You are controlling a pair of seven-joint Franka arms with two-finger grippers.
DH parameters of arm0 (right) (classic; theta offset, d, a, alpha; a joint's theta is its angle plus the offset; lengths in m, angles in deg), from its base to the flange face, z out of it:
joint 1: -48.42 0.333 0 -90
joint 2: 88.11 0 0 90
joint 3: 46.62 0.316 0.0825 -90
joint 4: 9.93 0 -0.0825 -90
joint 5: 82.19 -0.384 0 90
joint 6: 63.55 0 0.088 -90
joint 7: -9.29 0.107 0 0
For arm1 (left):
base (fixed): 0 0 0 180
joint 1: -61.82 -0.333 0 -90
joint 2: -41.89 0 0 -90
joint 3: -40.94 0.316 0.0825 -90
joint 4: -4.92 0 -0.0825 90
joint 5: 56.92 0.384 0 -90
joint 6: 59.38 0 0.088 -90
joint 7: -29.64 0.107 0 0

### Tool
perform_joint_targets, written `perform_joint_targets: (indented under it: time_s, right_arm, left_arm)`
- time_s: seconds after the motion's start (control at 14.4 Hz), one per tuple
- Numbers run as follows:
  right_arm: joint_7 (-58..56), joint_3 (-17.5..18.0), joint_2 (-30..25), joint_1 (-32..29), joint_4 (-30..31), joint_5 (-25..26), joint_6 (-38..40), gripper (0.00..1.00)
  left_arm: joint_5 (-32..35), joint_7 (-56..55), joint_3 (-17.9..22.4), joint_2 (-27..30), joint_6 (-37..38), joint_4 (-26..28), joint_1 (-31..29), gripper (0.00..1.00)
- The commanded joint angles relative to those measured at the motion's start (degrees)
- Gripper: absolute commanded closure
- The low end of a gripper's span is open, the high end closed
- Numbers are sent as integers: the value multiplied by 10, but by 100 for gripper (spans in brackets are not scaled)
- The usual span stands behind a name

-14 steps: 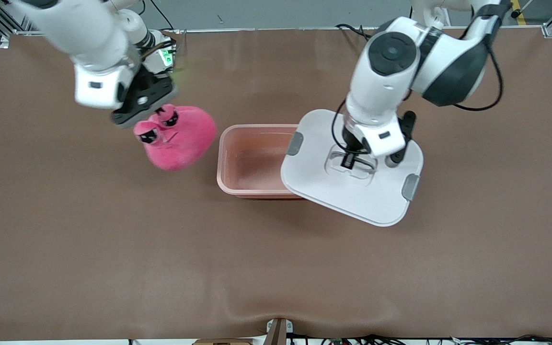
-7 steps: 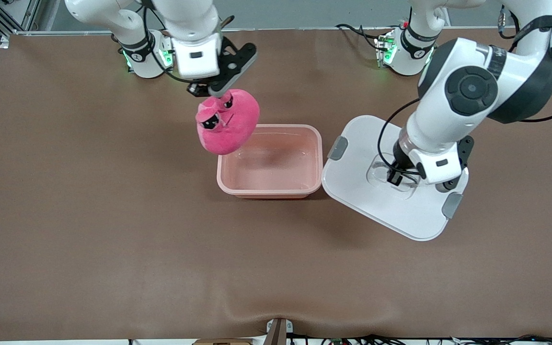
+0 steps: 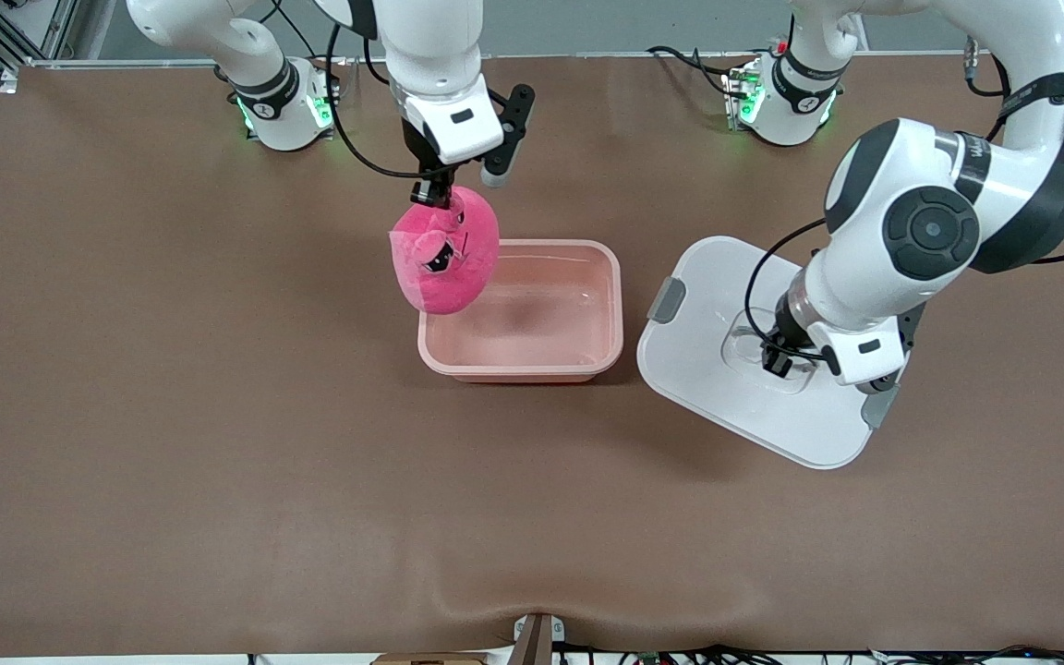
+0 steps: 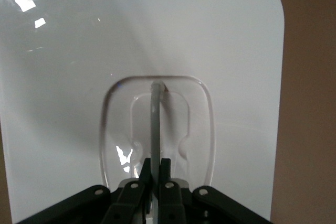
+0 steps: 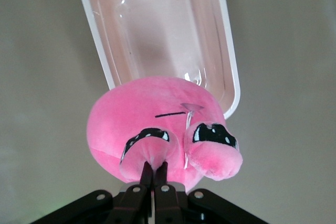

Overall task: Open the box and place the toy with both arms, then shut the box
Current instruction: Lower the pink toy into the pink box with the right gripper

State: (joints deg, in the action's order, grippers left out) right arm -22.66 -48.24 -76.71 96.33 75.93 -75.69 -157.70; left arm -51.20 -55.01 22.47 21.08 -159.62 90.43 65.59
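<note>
— Pale pink rounded-rectangular plastic box, where did it stand?
— Open at the middle of the brown desk, its white lid with grey side clips off, beside it toward the left arm's end.
— And the bright pink egg-shaped plush toy?
— It hung over the box's rim, pinched at the top by the right claw.
— The left claw?
— Closed on the lid's recessed clear handle.

Pink toy hanging over open box
</note>
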Motion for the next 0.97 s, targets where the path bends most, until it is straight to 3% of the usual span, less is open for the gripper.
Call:
perform_joint_targets:
  time_s: [0.0, 0.42, 0.9]
  right_arm:
    - [-75, -7, 13, 13, -12, 19, -14, 100]
    - [-183, -8, 21, 8, -10, 19, -50, 100]
    - [-189, -9, 42, 5, -5, 35, -61, 100]
  left_arm:
    - [-13, 16, -3, -10, 5, -1, -23, 100]
    - [-17, 23, -2, -38, 2, -7, -33, 100]
    - [-41, 32, -3, -48, 0, -7, -43, 100]
